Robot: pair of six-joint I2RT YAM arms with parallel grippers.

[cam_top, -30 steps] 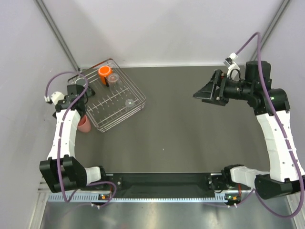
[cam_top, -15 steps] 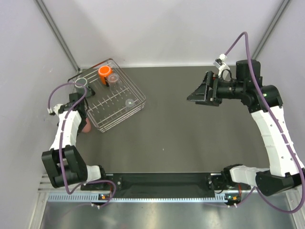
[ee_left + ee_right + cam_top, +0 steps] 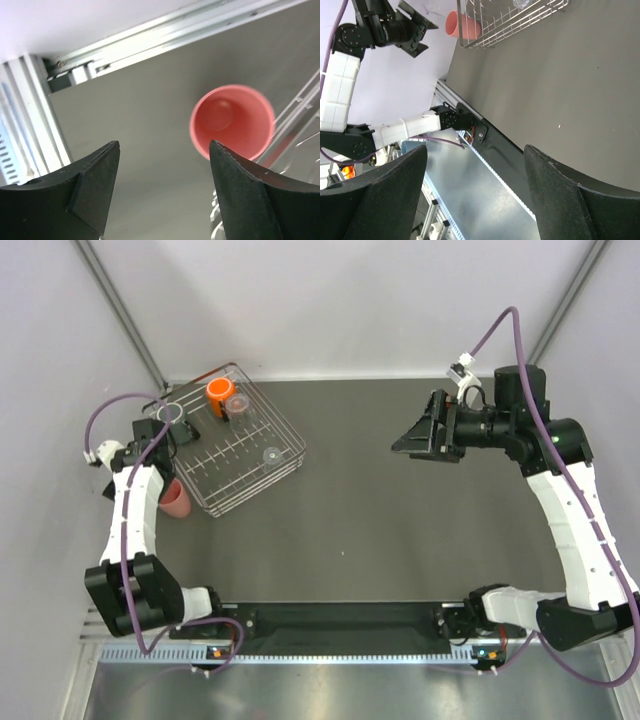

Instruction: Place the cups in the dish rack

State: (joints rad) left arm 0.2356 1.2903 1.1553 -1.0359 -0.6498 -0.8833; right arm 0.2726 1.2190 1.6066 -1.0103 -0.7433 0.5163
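Observation:
The silver wire dish rack (image 3: 240,465) sits at the table's back left. In it are an orange mug (image 3: 219,392), a clear tumbler (image 3: 238,402) beside the mug and another clear tumbler (image 3: 272,454) near the right side. A dark grey cup (image 3: 177,413) stands at the rack's left corner. A pink cup (image 3: 176,498) (image 3: 231,120) stands upright on the table against the rack's left side. My left gripper (image 3: 160,440) (image 3: 164,150) hovers open and empty above and beside the pink cup. My right gripper (image 3: 425,435) (image 3: 475,150) hangs open and empty, high over the table's right half.
The table's left rail (image 3: 30,125) and corner are close to the pink cup. The rack's wires (image 3: 300,125) touch the cup's right side. In the right wrist view the rack (image 3: 510,20), the pink cup (image 3: 460,25) and the left arm (image 3: 380,30) are far off.
The left gripper hovered empty beside the pink cup, then opened wider. The right arm shifted slightly left, then stayed still.

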